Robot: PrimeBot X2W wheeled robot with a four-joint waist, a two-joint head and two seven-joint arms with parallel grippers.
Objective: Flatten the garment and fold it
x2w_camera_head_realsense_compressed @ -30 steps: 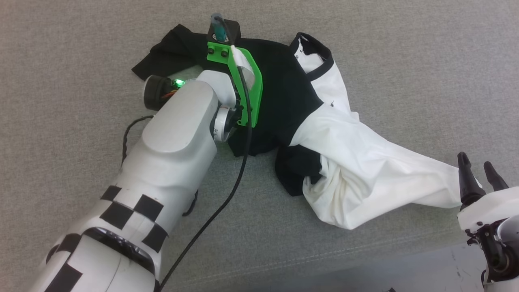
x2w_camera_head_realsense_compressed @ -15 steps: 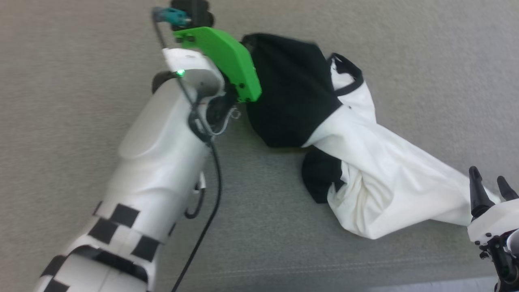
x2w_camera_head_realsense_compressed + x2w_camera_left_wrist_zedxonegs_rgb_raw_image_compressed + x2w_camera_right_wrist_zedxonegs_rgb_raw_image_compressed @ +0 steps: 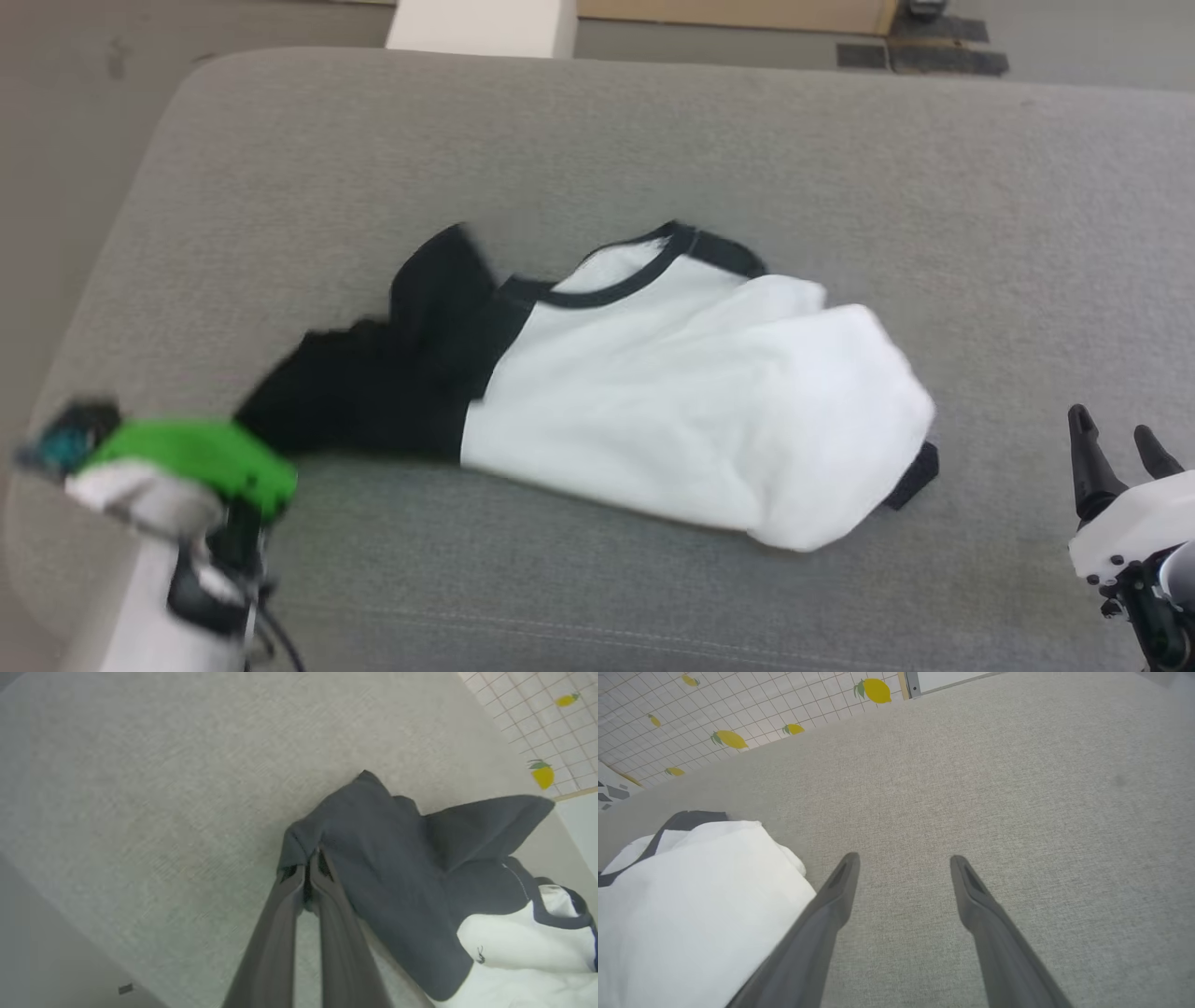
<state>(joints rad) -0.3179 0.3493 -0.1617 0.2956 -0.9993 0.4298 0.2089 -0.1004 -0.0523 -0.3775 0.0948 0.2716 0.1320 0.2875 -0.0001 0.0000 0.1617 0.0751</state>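
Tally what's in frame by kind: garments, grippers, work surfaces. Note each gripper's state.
Garments: 1, the garment, black and white, crumpled on the cushion
Grippers: 2, left gripper shut on the garment's black edge; right gripper open, beside the white panel
Surfaces: 1, grey cushion
Total: 4

The garment point(image 3: 691, 401) is soft, matt cloth. Its white panels are smooth with shallow folds, and its black panels are just as dull. The cushion point(image 3: 840, 159) under it is grey woven fabric with a fine, slightly rough grain and a stitched seam along the near edge. The left gripper point(image 3: 309, 865) and right gripper point(image 3: 904, 859) have smooth, matt, dark grey fingers that look like plastic. At the near left, the bracket point(image 3: 196, 457) is bright green plastic. At the near right, the shell point(image 3: 1130, 523) is smooth white plastic with a faint sheen.
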